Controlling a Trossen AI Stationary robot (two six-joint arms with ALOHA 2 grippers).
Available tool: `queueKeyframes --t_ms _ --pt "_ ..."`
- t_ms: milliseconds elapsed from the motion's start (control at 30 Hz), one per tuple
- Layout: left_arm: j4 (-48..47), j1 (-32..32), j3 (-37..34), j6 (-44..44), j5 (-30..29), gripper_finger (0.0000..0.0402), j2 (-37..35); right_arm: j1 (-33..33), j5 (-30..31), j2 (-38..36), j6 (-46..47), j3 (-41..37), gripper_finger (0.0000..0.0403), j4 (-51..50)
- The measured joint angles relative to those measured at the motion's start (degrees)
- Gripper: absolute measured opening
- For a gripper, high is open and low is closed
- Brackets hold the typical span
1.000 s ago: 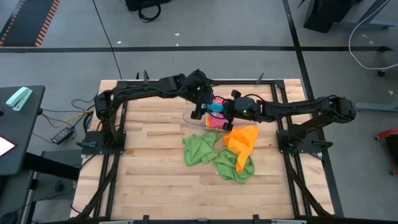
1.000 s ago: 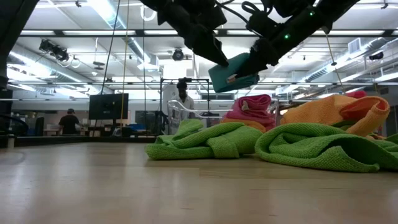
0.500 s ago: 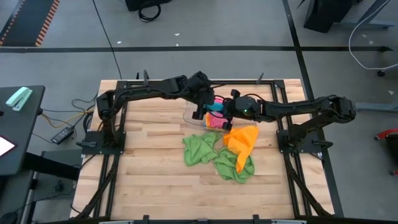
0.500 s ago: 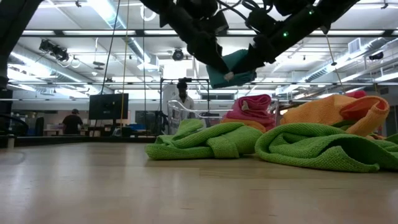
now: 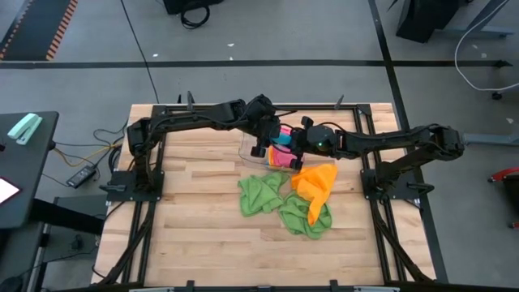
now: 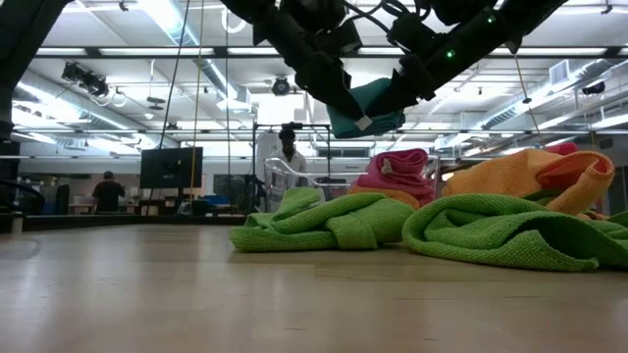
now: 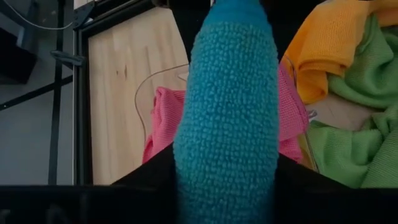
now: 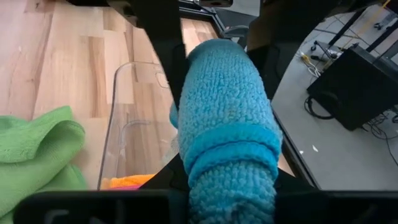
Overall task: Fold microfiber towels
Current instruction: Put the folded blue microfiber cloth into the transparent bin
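the folded blue towel point(image 6: 365, 106) hangs in the air above the clear tray point(image 5: 250, 150) at the far middle of the worktop point(image 5: 203, 219); the right gripper point(image 5: 293, 146) has its fingers clenched on it; the left gripper point(image 5: 268, 144) brackets its other end, though whether those fingers press it i cannot tell; a pink towel point(image 5: 278, 158) lies in the tray; an orange towel point(image 5: 316, 182) and two green towels point(image 5: 261, 193) lie just in front.
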Motion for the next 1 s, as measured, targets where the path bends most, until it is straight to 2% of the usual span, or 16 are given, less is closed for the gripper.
queueKeyframes --t_ms 167,333,533,667,800,1000 --pt "-0.5 0.0 0.0 0.3 0.1 0.0123 0.0 0.0 -0.7 0.0 1.1 0.0 0.0104 -0.1" --pt "-4.3 0.6 0.0 4.1 0.2 0.0098 -0.1 0.0 -1.6 0.0 2.4 0.0 0.0156 -1.3" --pt "-11.8 4.6 0.0 8.2 -0.4 0.0089 -0.1 0.0 -1.5 -1.5 3.2 0.0 0.0218 -4.8" --pt "-14.3 7.8 0.0 8.0 -0.3 0.0091 1.1 0.0 -1.3 -3.4 3.2 0.0 0.0237 -5.8" --pt "-12.5 9.7 0.0 -1.4 0.3 0.0088 3.2 0.0 -1.2 -4.3 4.1 0.0 0.0241 -6.2" --pt "-13.5 11.4 0.0 -13.4 5.6 0.0089 6.8 0.0 -1.1 -4.1 4.5 0.0 0.0241 -7.6"
